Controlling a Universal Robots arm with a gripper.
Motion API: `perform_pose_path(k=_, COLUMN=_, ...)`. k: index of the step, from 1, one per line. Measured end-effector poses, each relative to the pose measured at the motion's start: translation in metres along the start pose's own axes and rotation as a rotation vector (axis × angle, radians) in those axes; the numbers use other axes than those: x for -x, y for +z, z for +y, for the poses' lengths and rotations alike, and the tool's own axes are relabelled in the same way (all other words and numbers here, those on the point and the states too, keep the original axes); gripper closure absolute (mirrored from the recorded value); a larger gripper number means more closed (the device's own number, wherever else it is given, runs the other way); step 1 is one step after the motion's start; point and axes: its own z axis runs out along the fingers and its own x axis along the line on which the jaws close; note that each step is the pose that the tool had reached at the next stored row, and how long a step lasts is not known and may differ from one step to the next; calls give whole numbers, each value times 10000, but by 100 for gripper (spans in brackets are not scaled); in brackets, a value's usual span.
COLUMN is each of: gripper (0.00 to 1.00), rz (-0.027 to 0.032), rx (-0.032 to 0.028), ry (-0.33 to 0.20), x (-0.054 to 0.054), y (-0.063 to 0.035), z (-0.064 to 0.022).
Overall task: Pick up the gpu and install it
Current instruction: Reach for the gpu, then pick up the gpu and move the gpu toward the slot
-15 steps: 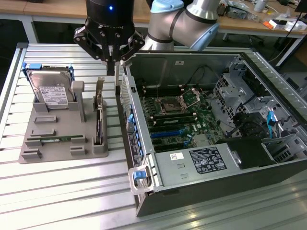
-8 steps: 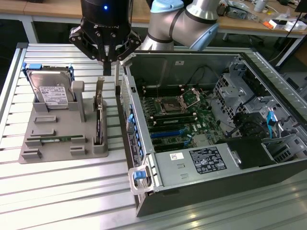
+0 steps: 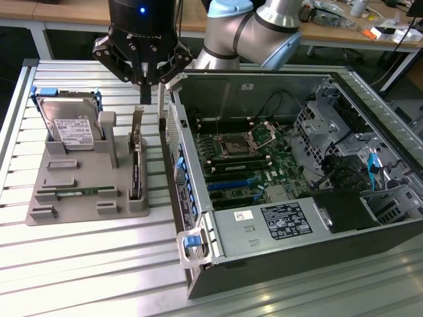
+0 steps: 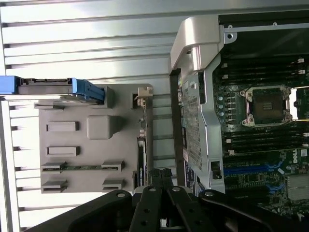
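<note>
The gpu (image 3: 136, 168) is a thin black card standing on edge in a slot of the grey holder (image 3: 63, 168), its silver-beige bracket (image 3: 138, 125) at the far end. In the wrist view the gpu (image 4: 141, 162) is a dark strip along the holder's edge, with the bracket (image 4: 143, 94) at its end. My gripper (image 3: 151, 96) hangs above and just beyond the bracket, between the holder and the computer case. In the wrist view its black fingers (image 4: 160, 175) stand pressed together with nothing held, above the gap beside the card.
The open computer case (image 3: 198, 238) lies on the exterior view's right, showing the motherboard with blue slots (image 3: 231, 183) and a CPU socket (image 3: 238, 142). A silver hard drive (image 3: 69, 125) with blue rails and a green memory stick (image 3: 79, 192) also sit in the holder on the slatted metal table (image 3: 86, 264).
</note>
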Motion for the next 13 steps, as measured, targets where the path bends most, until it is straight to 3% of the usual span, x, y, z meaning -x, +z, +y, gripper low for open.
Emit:
perform_pose_path(k=8, gripper=89, rz=-1, rx=0, ry=0, x=-2, y=0, z=0)
perform_pose_path(k=12, gripper=64, rz=0, rx=0, ry=0, x=-2, y=0, z=0)
perform_pose_path(k=13, gripper=53, rz=0, rx=0, ry=0, x=-2, y=0, z=0)
